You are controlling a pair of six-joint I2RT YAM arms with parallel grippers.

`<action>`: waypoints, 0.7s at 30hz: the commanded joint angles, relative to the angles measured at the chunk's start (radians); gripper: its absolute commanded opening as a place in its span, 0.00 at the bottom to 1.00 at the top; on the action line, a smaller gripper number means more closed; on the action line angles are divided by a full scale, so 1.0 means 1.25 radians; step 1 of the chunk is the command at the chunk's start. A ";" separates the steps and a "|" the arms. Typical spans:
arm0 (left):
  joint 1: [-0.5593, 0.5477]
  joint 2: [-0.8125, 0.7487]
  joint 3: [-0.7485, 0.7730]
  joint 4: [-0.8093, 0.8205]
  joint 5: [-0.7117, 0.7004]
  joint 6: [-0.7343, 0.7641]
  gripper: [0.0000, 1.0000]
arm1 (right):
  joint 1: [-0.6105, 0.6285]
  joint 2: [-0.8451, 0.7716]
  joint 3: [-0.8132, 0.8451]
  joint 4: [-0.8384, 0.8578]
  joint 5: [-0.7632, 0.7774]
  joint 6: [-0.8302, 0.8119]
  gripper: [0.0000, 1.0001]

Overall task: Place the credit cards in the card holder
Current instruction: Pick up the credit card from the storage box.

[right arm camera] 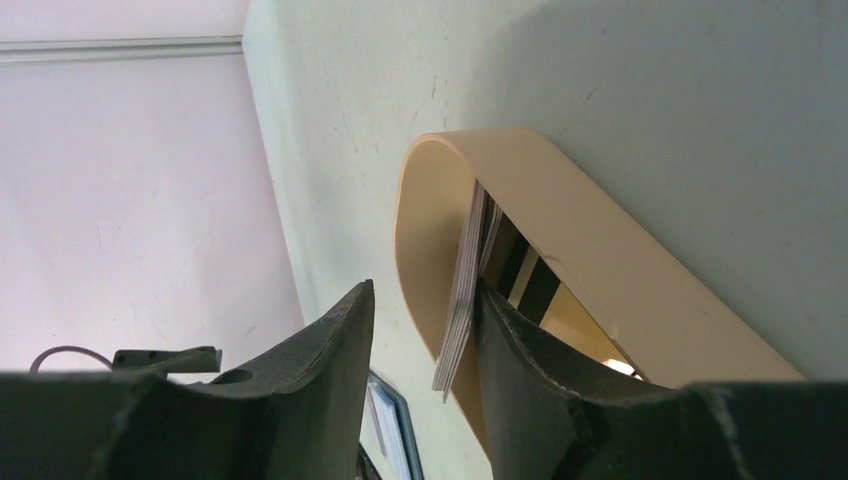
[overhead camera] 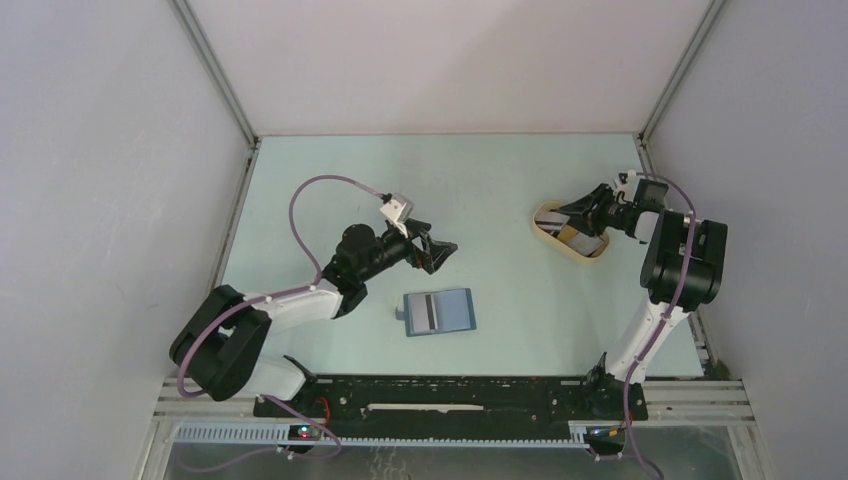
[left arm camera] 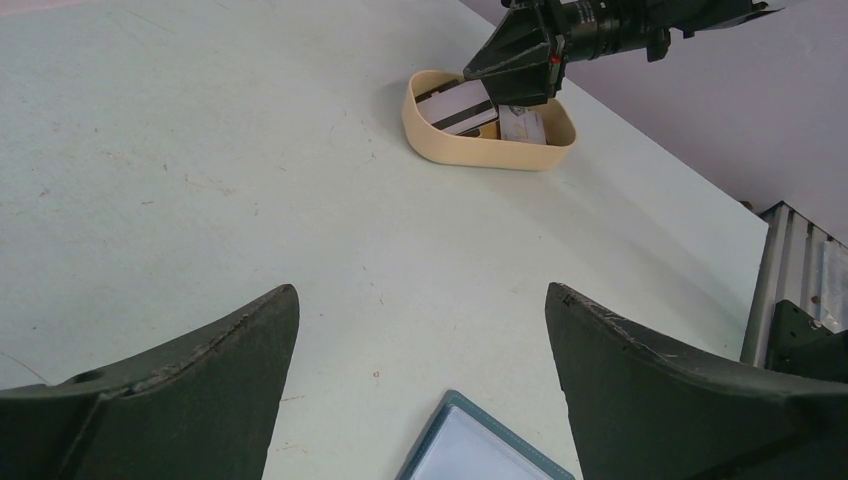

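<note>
**Left claw**: centre-left of the top view, over the bench. The jaws are spread wide and hold nothing. In its own wrist view the two dark fingers stand at the lower corners with bare bench between them.

**Wallet**: lower centre of the top view, just below and right of the left claw. It is blue, lies open and flat on the bench, and neither claw touches it. Its left half shows a pale panel with a dark stripe; whether that is a card or a slot cannot be told. One corner shows at the bottom edge of the left wrist view.

**Tray**: centre-right of the top view, well apart from the wallet. It is a beige oval resting on the bench. It also shows at upper centre of the left wrist view.

**Cards**: inside the tray. One is white with a dark stripe and tilts against the wall, with a second pale one beside it. In the right wrist view a thin stack stands on edge.

**Right claw**: at the right of the top view, reaching down into the tray. The jaws are half spread around the upright stack. The stack touches the right-hand finger in that view, and a gap remains to the other finger, so the stack is not pinched.
</note>
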 commanded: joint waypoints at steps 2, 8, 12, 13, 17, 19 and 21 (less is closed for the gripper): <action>0.002 0.003 0.050 0.017 0.016 0.000 0.97 | 0.012 -0.015 0.022 0.029 -0.034 0.014 0.48; 0.002 0.004 0.051 0.017 0.017 0.000 0.97 | 0.034 0.004 0.039 -0.015 -0.006 -0.016 0.41; 0.002 0.004 0.051 0.017 0.017 0.000 0.97 | 0.048 0.014 0.057 -0.053 0.022 -0.038 0.44; 0.002 0.004 0.051 0.017 0.018 0.001 0.97 | 0.050 0.015 0.060 -0.059 0.033 -0.043 0.45; 0.002 0.004 0.051 0.017 0.018 0.000 0.97 | 0.049 0.016 0.075 -0.117 0.072 -0.069 0.47; 0.003 0.004 0.051 0.017 0.018 0.000 0.97 | 0.043 0.007 0.074 -0.121 0.075 -0.072 0.47; 0.002 0.004 0.051 0.017 0.018 0.000 0.97 | 0.035 -0.004 0.074 -0.127 0.076 -0.075 0.47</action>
